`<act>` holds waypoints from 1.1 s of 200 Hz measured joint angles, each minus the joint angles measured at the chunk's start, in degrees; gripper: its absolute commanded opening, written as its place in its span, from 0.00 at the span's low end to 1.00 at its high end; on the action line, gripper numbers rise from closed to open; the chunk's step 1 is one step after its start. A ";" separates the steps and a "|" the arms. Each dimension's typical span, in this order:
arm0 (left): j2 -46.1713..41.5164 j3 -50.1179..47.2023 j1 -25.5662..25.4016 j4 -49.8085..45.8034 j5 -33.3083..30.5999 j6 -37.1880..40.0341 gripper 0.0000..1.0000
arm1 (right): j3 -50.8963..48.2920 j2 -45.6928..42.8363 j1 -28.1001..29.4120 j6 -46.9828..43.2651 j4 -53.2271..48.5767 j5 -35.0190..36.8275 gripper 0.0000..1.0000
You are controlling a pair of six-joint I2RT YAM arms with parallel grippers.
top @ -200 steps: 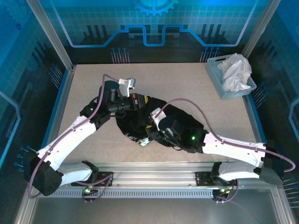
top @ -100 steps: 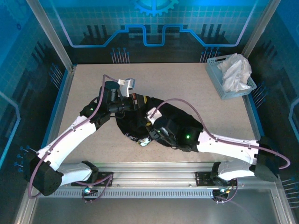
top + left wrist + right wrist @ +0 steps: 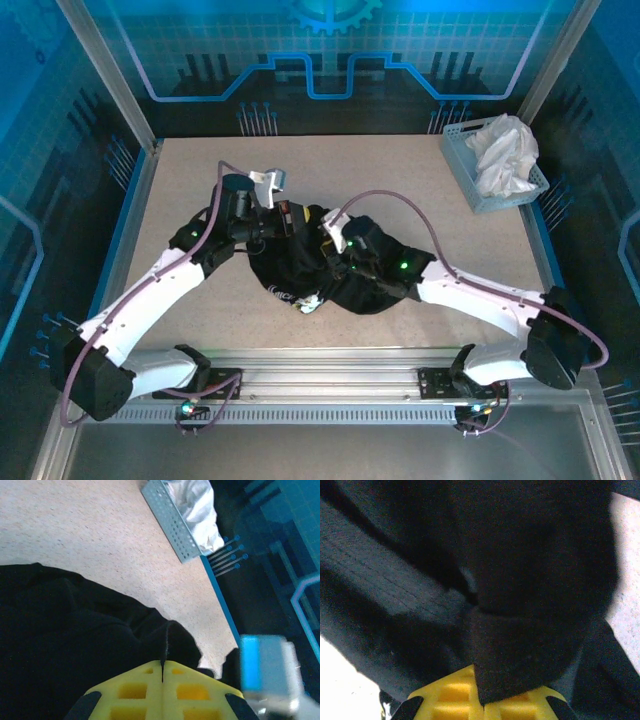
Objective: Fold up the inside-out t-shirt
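- Black cotton: the inside-out t-shirt (image 3: 285, 268) lies bunched on the bench (image 3: 400, 170), right under and between both sets of fingers.
- The left fingers (image 3: 162, 672) are pressed together, and a ridge of the shirt's cloth runs straight into the tips, so they're pinching it.
- The right fingers (image 3: 482, 702) are clamped on a thin fold of the same shirt, with fabric draped over the tips.
- The two sets sit near each other, with the left ones at the shirt's far edge.
- Well off past the right fingers there's a crate (image 3: 460, 170) with white cloth (image 3: 505, 150) in it.
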 measured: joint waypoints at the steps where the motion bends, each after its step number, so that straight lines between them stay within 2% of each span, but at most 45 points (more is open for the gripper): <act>1: -0.04 -0.02 0.15 0.00 0.00 -0.02 0.00 | 0.00 -0.13 -0.26 -0.15 0.00 -0.50 0.00; 39: -2.78 -1.70 6.36 -0.46 -1.97 0.70 0.00 | 1.75 -5.64 -12.57 -6.23 -1.68 -29.16 0.00; 59: -2.64 -2.27 6.34 -0.66 -2.29 1.42 0.00 | 4.24 -4.68 -14.73 -8.55 -3.10 -41.24 0.00; 80: -2.16 -2.80 6.34 -0.59 -2.27 1.51 0.03 | 6.19 -3.19 -15.45 -10.67 -5.09 -48.92 0.00; 129: -1.11 -3.80 6.38 -0.26 -3.37 3.87 0.23 | 7.76 -0.33 -16.02 -11.80 -6.69 -55.01 0.00; 194: -5.16 -9.90 5.92 -0.66 -5.07 5.81 0.54 | 8.13 0.22 -17.59 -11.43 -7.41 -55.30 0.00; 220: -6.78 -10.88 4.37 -0.81 -4.35 5.81 0.58 | 8.13 0.20 -17.86 -11.85 -7.78 -55.30 0.00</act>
